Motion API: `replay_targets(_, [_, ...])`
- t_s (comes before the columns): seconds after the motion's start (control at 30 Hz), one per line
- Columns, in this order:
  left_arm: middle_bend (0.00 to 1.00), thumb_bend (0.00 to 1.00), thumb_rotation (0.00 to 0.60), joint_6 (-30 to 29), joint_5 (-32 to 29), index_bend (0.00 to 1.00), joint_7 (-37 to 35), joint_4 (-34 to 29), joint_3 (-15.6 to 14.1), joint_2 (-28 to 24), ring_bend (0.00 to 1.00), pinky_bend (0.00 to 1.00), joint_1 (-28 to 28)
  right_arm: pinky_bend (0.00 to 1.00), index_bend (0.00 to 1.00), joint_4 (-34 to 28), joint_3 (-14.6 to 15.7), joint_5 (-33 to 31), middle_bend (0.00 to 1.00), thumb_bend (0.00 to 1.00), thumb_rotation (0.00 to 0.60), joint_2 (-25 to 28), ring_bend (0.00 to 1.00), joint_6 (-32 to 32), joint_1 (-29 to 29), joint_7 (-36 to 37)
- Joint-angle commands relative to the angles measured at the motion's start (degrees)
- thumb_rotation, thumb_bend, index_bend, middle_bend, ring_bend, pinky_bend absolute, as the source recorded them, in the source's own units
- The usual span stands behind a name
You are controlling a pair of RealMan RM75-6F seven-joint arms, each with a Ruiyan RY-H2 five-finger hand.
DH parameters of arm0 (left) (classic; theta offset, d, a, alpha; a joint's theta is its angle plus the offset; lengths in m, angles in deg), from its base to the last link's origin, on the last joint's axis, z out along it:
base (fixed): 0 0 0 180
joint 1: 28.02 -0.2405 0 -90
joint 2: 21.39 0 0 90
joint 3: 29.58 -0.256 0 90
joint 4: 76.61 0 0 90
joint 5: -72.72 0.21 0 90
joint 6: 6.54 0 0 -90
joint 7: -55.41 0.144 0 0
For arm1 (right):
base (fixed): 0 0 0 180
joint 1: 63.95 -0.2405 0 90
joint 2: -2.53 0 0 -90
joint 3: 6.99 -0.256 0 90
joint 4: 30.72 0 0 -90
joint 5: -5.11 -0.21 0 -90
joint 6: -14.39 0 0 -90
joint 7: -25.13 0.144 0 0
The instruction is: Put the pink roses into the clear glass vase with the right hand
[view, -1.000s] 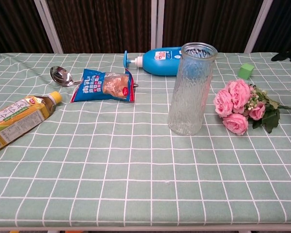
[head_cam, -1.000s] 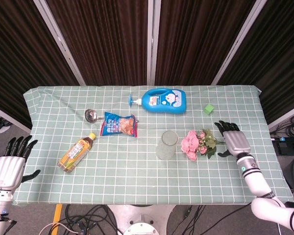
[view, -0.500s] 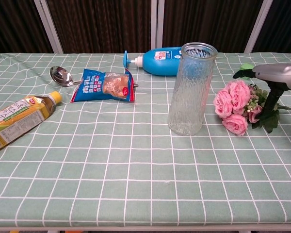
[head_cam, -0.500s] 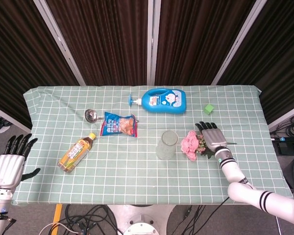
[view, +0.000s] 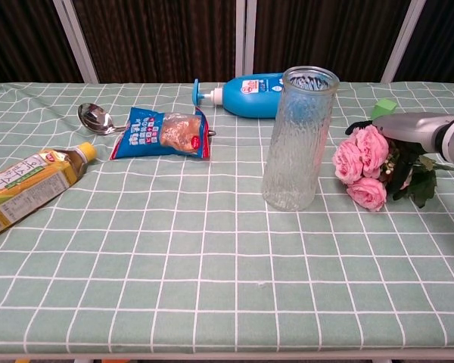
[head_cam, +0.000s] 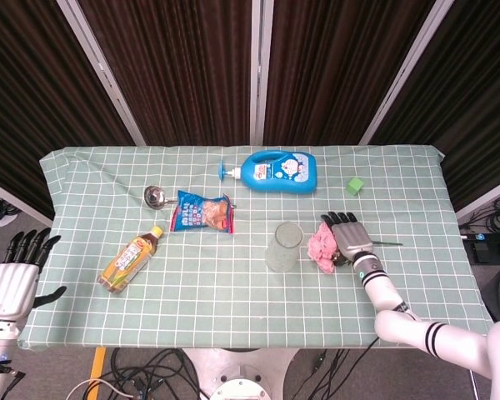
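Note:
The pink roses [head_cam: 321, 245] lie on the green checked cloth just right of the clear glass vase [head_cam: 284, 246], which stands upright. My right hand [head_cam: 348, 237] is stretched out flat over the bouquet's leaves and stem end, its fingers extended toward the blooms and not closed round anything. In the chest view the roses [view: 362, 164] lie beside the vase [view: 298, 139], and the right hand [view: 413, 128] is down at their leaves. My left hand [head_cam: 14, 278] hangs off the table's left edge, fingers spread, holding nothing.
A blue pump bottle [head_cam: 279, 171] lies at the back centre and a small green cube [head_cam: 355, 186] behind the roses. A snack packet [head_cam: 203, 212], a spoon [head_cam: 154, 197] and a lying tea bottle [head_cam: 130, 260] are on the left half.
My right hand has moved left from the table's right side until it lies over the roses' leaves. The roses, the vase and my left hand have stayed put.

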Motion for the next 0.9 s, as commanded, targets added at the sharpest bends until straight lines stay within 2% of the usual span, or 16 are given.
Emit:
replay_targets(0.03, [0.05, 0.02, 0.6, 0.14, -0.15, 0.13, -0.26, 0.21, 0.01, 0.06, 0.02, 0.05, -0.07, 0.0, 0.02, 1.04, -0.14, 1.25, 0.16, 0.03, 0.6, -1.29, 0.0, -2.03, 0.0, 0.41])
replay_targets(0.17, [0.05, 0.03, 0.6, 0.32, -0.15, 0.13, -0.63, 0.4, 0.02, 0.05, 0.02, 0.05, -0.1, 0.0, 0.22, 1.85, -0.23, 3.03, 0.3, 0.07, 0.6, -2.17, 0.0, -3.43, 0.41, 1.54])
replay_targets(0.33, [0.05, 0.02, 0.6, 0.3, -0.31, 0.13, -0.93, 0.14, 0.52, -0.05, 0.02, 0.05, 0.06, 0.0, 0.4, 1.99, -0.05, 3.39, 0.39, 0.1, 0.6, -2.15, 0.01, -3.42, 0.47, 1.63])
replay_targets(0.5, [0.05, 0.02, 0.6, 0.42, -0.42, 0.13, -1.12, 0.11, 0.63, -0.25, 0.02, 0.05, 0.05, 0.0, 0.62, 1.13, 0.11, 3.57, 0.53, 0.12, 0.6, -1.26, 0.13, -3.83, 0.76, 1.5])
replay_targets(0.67, [0.05, 0.03, 0.6, 0.81, -0.65, 0.13, -1.34, 0.34, 0.52, -0.17, 0.02, 0.05, -0.03, 0.0, 0.71, -0.34, -0.22, 4.12, 0.57, 0.15, 0.6, 0.29, 0.15, -5.33, 1.55, 2.21])
replay_targets(0.9, [0.05, 0.03, 0.6, 0.98, -0.59, 0.13, -1.39, 0.3, 0.55, -0.2, 0.02, 0.05, 0.01, 0.0, 0.73, -4.79, -1.44, 6.09, 0.6, 0.15, 0.6, 4.39, 0.18, -8.25, 3.13, 4.39])
